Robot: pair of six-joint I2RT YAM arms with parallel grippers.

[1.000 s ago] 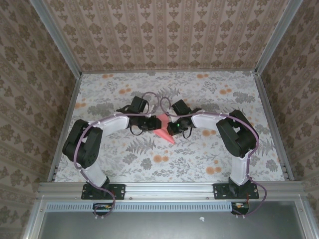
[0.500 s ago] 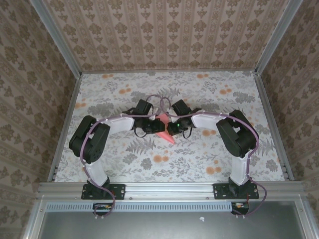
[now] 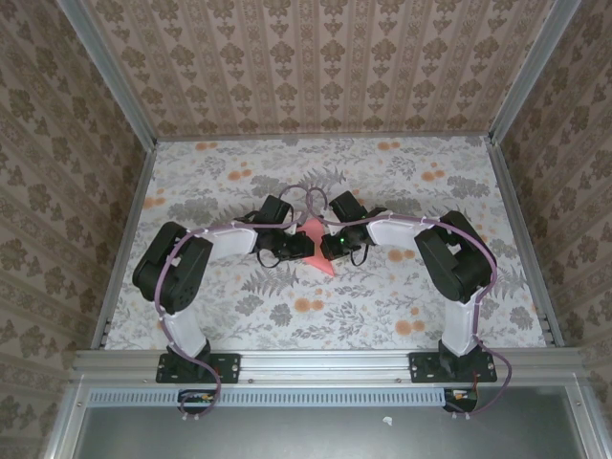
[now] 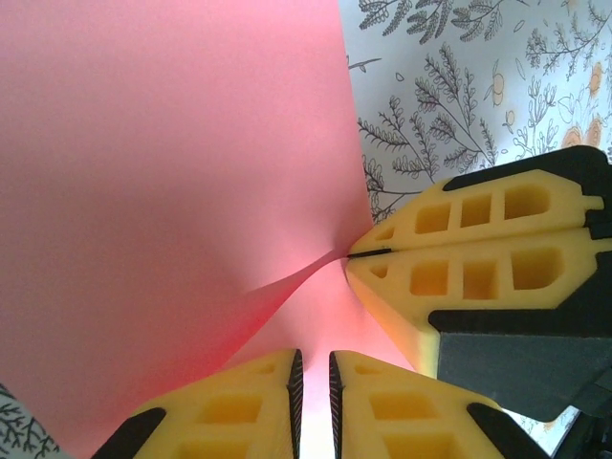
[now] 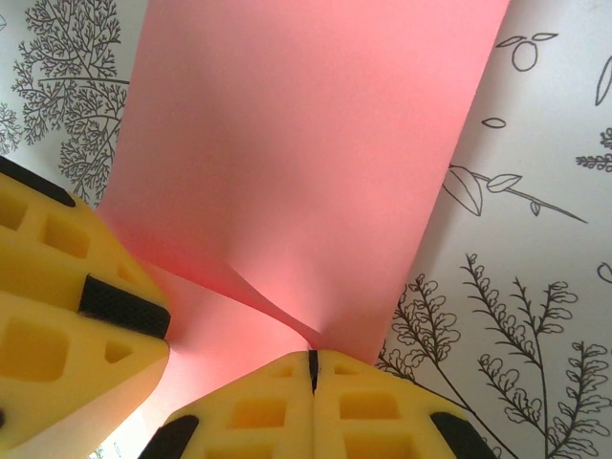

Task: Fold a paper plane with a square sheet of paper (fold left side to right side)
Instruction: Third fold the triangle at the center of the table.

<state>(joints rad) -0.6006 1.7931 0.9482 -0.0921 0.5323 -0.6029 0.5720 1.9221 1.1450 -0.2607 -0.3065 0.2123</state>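
The right gripper (image 5: 312,358) is clenched on the salmon-pink paper (image 5: 306,153): its two yellow fingers meet with no gap, and a curling edge of the sheet runs straight into the seam between them. The left gripper (image 4: 312,368) has its fingers drawn close, with only a thin slit between them. The paper runs down behind that slit and glows pink through it, but it is not pinching the sheet. The two grippers sit just beside each other, almost tip to tip, in the left wrist view.

Between the grippers the paper is not flat. It bows upward and twists into a soft curl where one layer turns over another, and no sharp crease shows at that bend. Beyond the fingers it spreads out as a broad, smooth pink surface above the floral table (image 3: 402,182).

From above, the paper (image 3: 323,263) sits mid-table between the two wrists, mostly covered by them, with a pointed pink corner poking out toward the near edge.

The task looks to be partway through a fold. A side is being carried across, but it is not yet laid down or pressed. How many folds are already made cannot be told. A narrow dart with a centre crease is not yet seen.
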